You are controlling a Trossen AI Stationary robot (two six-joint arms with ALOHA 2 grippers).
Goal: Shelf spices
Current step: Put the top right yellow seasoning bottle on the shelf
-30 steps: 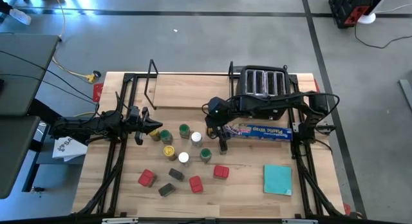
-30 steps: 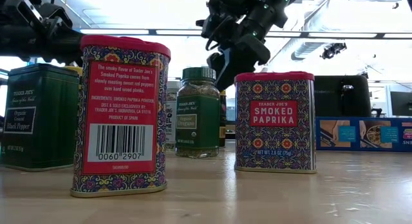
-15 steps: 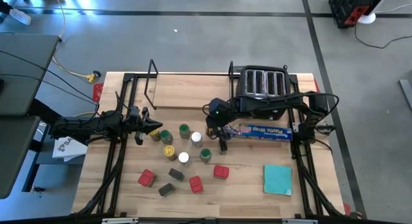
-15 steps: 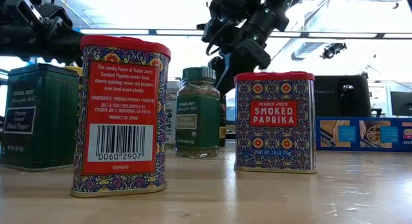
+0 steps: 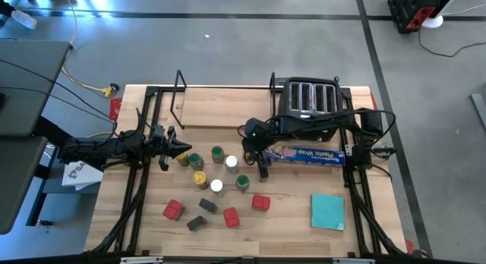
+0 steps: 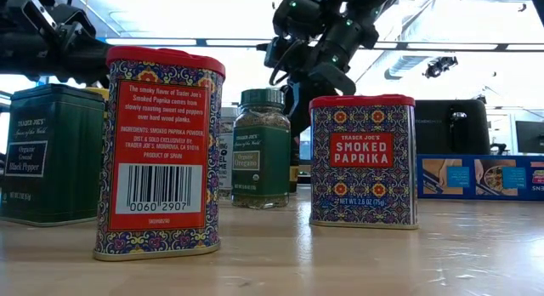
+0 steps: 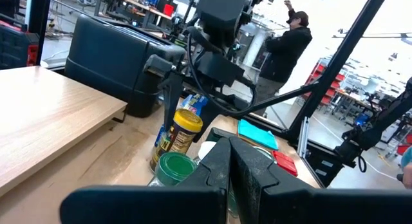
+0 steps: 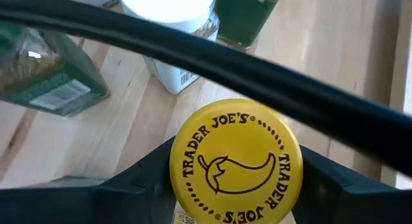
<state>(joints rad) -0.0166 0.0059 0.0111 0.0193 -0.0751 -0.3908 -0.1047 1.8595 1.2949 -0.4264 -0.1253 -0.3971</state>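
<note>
Spice jars and tins stand on the table's middle: green-lidded jars (image 5: 217, 152), two white-lidded jars (image 5: 231, 164), a yellow-lidded one (image 5: 199, 177), red tins (image 5: 260, 202), dark tins (image 5: 208, 205). My right gripper (image 5: 255, 161) reaches down from the right over another yellow-lidded jar (image 8: 235, 163), its fingers on either side of it. The jar stands upright on the table (image 7: 179, 130). The shelf (image 5: 220, 108) lies at the far side, bare. My left gripper (image 5: 182, 149) hovers shut at the left, short of the jars. My right gripper has the yellow-lidded jar between its two fingers (image 8: 145, 179), which lie against opposite sides at the lid's rim (image 8: 175, 169). The fingers come slanting down from the table's right. The lid hides the place of contact below it. The jar stands upright on the table.
A black toaster (image 5: 311, 97) stands at the far right, and a long blue plastic-wrap box (image 5: 307, 154) lies in front of it, close behind my right gripper. A teal square (image 5: 327, 211) lies near right. A person stands in the room beyond the table (image 7: 286, 47).
My right gripper has come down a little over the yellow-lidded jar. The jars and tins stand where they were.
</note>
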